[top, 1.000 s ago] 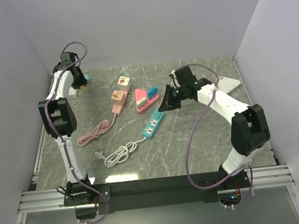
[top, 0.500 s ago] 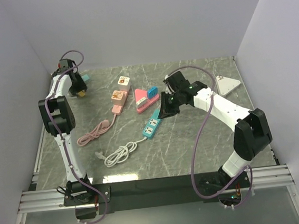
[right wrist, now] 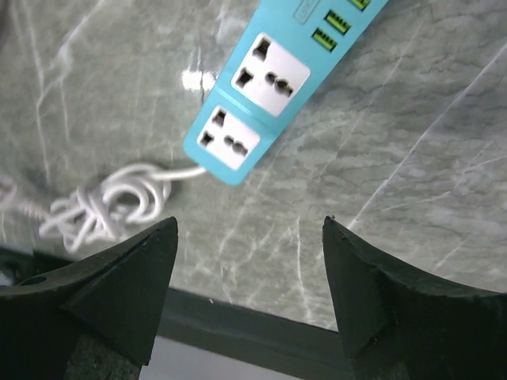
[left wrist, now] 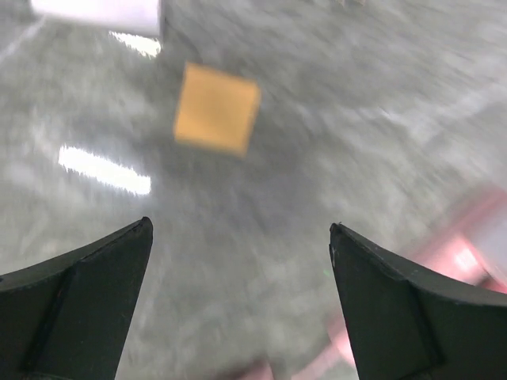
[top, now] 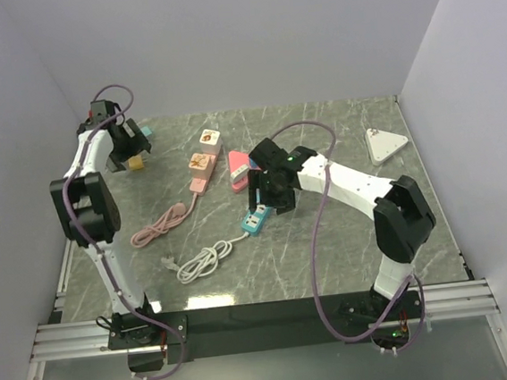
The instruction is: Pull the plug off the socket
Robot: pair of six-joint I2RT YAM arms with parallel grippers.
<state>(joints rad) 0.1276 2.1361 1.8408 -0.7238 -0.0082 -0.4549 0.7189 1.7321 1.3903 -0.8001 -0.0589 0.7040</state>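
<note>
Nearest the arm bases, a coiled white cord [top: 202,262] lies on the grey counter [top: 349,253] and runs to a blue power strip [top: 255,218]. Overhead, the right jaws hang over the strip's far half and hide it. The right wrist view shows what that angle cannot: two bare sockets at the cord end, green ports beyond, and the jaws spread wide with nothing between them. Farther back lies a pink power strip [top: 198,184] with two square plugs [top: 201,162] seated on it. In the far left corner, the left wrist view, blurred, shows the left jaws wide apart above bare counter. A loose orange block [left wrist: 216,119] lies just beyond them.
</note>
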